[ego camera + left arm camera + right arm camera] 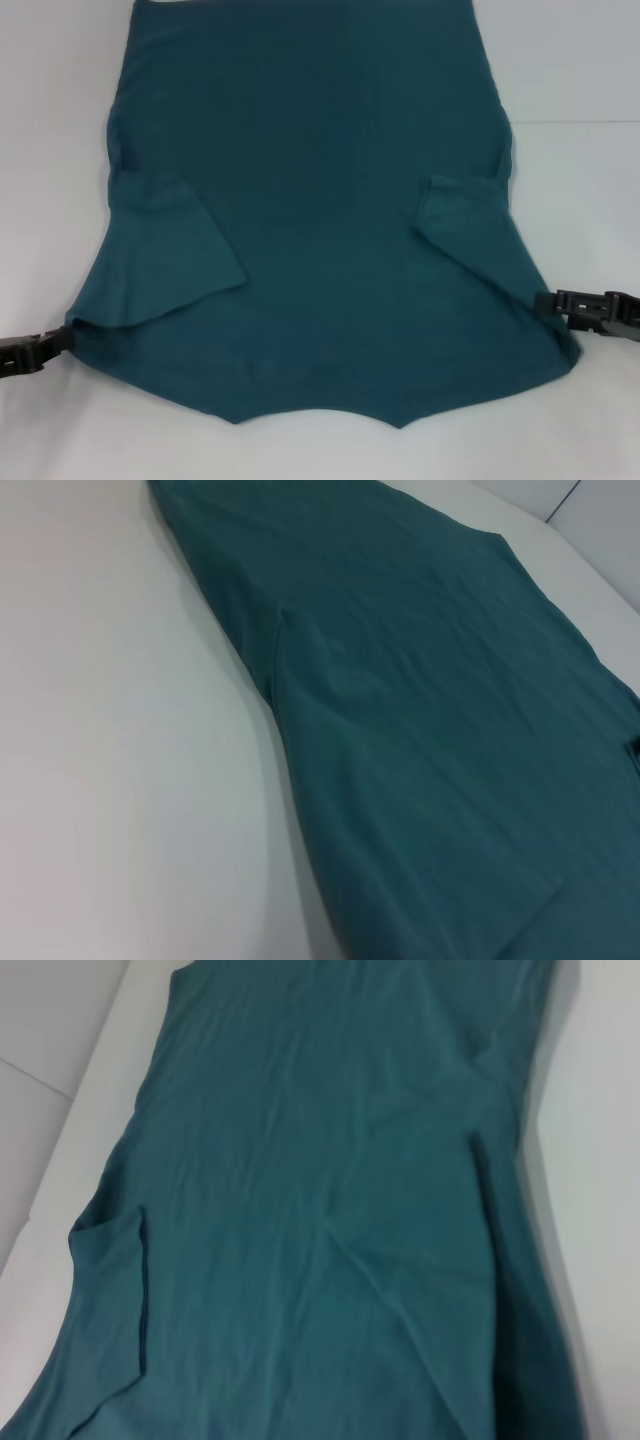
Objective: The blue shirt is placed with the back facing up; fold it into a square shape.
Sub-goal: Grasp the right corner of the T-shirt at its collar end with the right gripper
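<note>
The shirt (310,200) lies plain side up on the white bench (50,150), sleeves folded inward. The left hand (35,350) sits at its near left corner, the right hand (590,308) at its near right edge; the left pinches the cloth, but the right one's grip point is hidden, so I cannot tell whether it does too. Risk: uneven lifting would skew the fold, and a thin pinch could slip and drop one corner. The head view alone shows both hands; the wrist views show only cloth, the right one revealing wrinkles across the back.
</note>
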`<state>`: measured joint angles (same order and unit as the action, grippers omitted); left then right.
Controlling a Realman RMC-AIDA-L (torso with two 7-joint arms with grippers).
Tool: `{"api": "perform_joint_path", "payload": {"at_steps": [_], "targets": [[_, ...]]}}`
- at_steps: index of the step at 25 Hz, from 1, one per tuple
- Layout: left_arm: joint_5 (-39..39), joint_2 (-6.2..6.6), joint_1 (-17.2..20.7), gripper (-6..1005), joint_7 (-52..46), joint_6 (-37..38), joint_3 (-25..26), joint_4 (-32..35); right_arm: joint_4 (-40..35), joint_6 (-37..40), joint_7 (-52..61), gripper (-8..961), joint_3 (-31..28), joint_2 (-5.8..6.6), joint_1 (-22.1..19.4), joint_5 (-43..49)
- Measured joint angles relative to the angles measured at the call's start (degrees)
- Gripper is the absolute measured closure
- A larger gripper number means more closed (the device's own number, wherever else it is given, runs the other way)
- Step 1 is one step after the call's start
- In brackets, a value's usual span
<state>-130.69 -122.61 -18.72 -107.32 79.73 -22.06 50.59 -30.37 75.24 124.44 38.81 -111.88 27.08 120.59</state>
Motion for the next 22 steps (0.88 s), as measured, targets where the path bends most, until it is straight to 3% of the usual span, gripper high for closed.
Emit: {"api": "perform_joint_path", "payload": {"at_steps": [14,22], "targets": [[0.00,0.00,-0.33,977,0.01,-0.22,-0.01,-0.23,0.04,0.39,0.35,61,0.38,0.02,-0.59,0.91],[0.00,0.00,-0.26,978,0.01,-0.16,-0.01,-0.23,0.05,5.37,0.40,89,0.49,-0.53,0.26,3.10]]}}
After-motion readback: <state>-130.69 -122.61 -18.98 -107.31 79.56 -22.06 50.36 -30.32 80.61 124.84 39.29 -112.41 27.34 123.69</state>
